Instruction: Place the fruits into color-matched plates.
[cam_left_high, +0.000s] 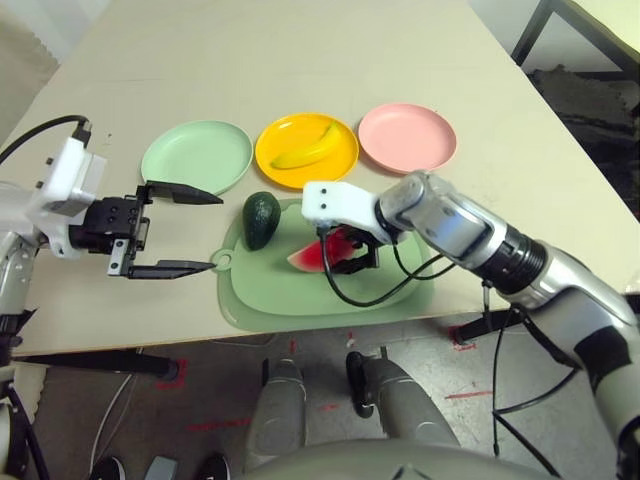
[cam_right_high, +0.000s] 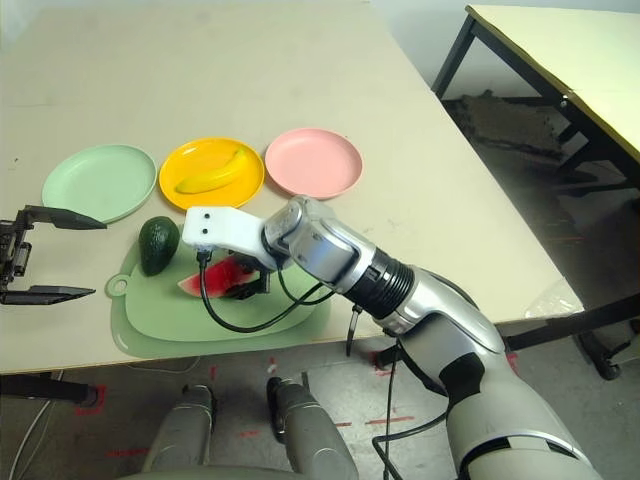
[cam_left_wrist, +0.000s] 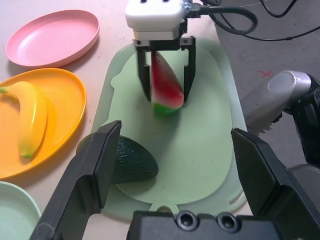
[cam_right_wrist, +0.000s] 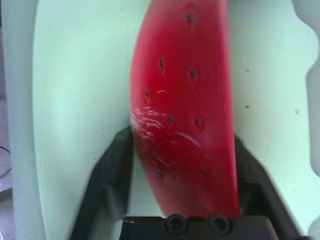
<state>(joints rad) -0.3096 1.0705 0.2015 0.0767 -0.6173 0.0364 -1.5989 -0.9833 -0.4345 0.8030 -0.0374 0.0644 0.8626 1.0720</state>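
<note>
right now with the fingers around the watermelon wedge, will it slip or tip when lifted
The watermelon wedge looks rigid and glossy, so it may slip. The right gripper meets its flat faces, probably steadying it. Its tapered shape might let it pivot.

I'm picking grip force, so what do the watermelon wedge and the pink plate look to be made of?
The watermelon wedge, between the right hand's fingers, looks like hard moulded plastic: a glossy red face with fine scuffs, and seeds formed as small dimples. The pink plate looks like smooth, matte-to-satin plastic, even in colour with a soft sheen on its rim. Neither look settles how stiff it is.
</note>
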